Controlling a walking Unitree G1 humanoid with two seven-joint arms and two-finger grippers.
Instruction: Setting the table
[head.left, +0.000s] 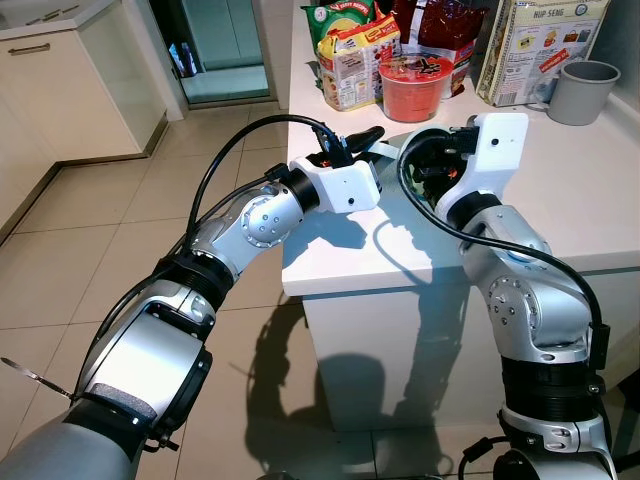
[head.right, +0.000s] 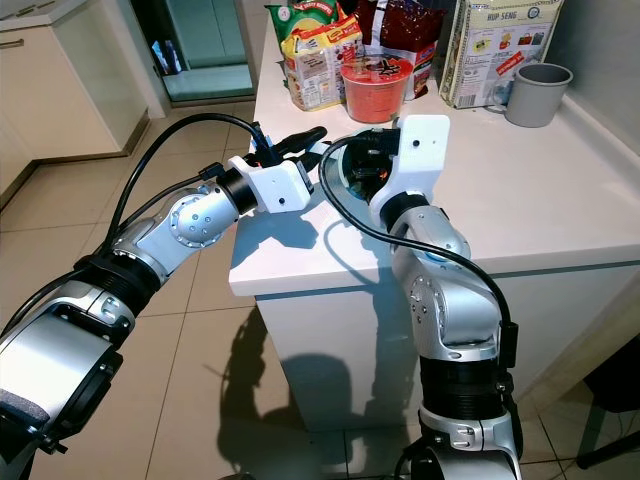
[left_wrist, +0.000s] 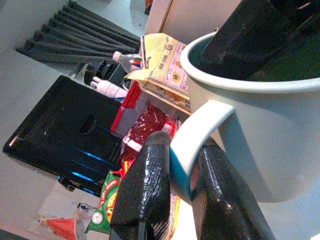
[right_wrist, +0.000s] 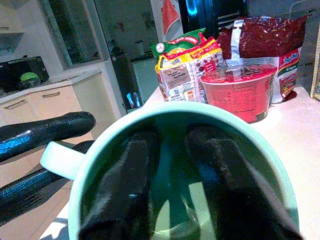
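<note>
- Mug (right_wrist: 185, 165): pale green, near the front-left corner of the white counter (head.left: 600, 200), well in front of the red noodle bowl (head.left: 413, 85). In the head views the two wrists mostly hide it.
- Left gripper (left_wrist: 182, 200): both black fingers pinch the mug's handle (left_wrist: 197, 137), one on each side, closed onto it. The grip sits low on the loop, close to the mug wall.
- Right gripper (right_wrist: 172, 185): both fingers reach level into the tipped mug, set narrowly apart. I cannot tell whether they press on the inner wall or just hang in the hollow, since the rim hides the tips.
- Behind the mug, beside the red bowl: a yellow-green noodle packet (head.left: 352, 55), a dark red bag (right_wrist: 270, 45) and a printed box (head.left: 540, 45). A grey cup (head.left: 583, 90) stands further to the right of the bowl.
- Judged step: handing the mug from one gripper to the other, or steadying it before placing.
- To do it well: only one gripper should carry the load; free the other straight along its own fingers, without twisting the handle. Turn the mug upright and keep it low over the counter, clear of the edge.
</note>
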